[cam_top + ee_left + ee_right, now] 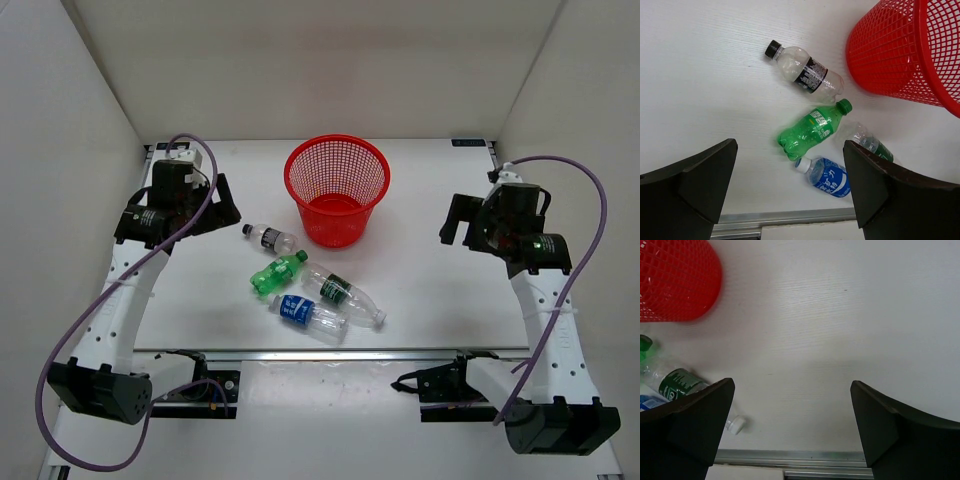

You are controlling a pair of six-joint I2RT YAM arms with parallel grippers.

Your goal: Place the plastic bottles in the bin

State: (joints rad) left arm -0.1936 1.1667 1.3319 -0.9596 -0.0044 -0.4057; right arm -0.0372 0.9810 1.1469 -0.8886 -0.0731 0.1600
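The left gripper is held released, jaws spread wide. Ahead of it four small bottles are seen lying on their sides: the all-green bottle, the dark-labelled bottle (black cap), the blue-labelled bottle and the green-labelled bottle. The red mesh bin stands upright ahead to its right, possibly just short of touching the dark-labelled one. The right gripper is likewise released, with the bin far off to its left.

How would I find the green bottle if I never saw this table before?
Look for the round red basket in the middle of the white table. Four small bottles lie in front of it. The green bottle is the only one green all over; the others are clear.
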